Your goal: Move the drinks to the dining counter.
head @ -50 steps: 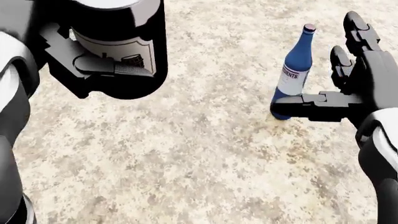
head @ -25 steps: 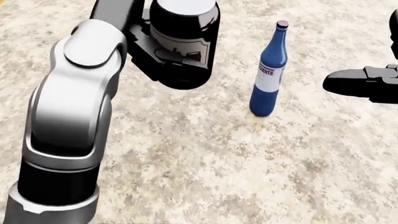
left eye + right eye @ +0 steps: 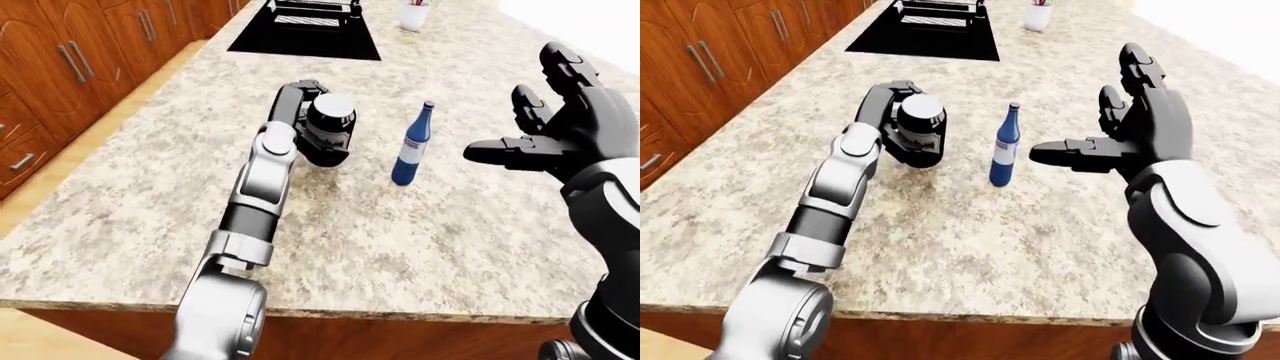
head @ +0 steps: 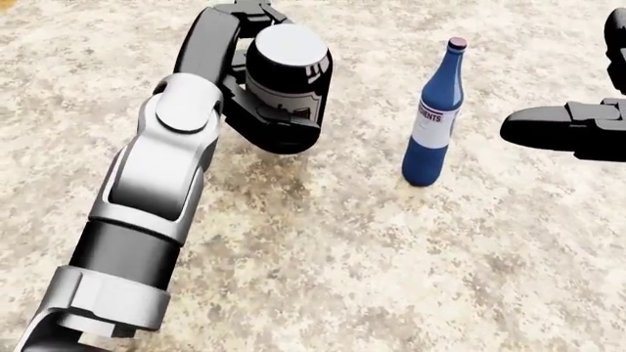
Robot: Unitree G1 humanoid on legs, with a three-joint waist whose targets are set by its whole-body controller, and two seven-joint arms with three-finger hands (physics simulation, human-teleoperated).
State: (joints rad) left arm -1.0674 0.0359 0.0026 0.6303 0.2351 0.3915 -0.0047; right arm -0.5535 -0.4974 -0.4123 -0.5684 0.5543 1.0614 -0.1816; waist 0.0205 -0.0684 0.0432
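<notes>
Compared with the head view half a second earlier, the left arm had moved slightly toward the bottom of the picture, carrying the dark jar with it, while the blue bottle's small shift in the picture matched the counter texture's and was attributed to camera motion. At this moment the left hand (image 4: 256, 94) had its fingers closed round the dark jar (image 4: 285, 81), a black container with a pale lid and a white label, held low over the granite counter (image 3: 420, 240); whether its base touched the stone could not be determined. The blue bottle (image 4: 434, 116) stood upright on the counter, just beside the jar on the right of the head view, with no hand touching it. The right hand (image 3: 1130, 142) was spread open, thumb pointed toward the bottle, near it but apart. A black sink (image 3: 305, 30) and a white cup (image 3: 413, 15) lay toward the top of the left-eye view. As a judgement, the task was close to completion: the bottle appeared placed, and the jar remained to be set down and released.
</notes>
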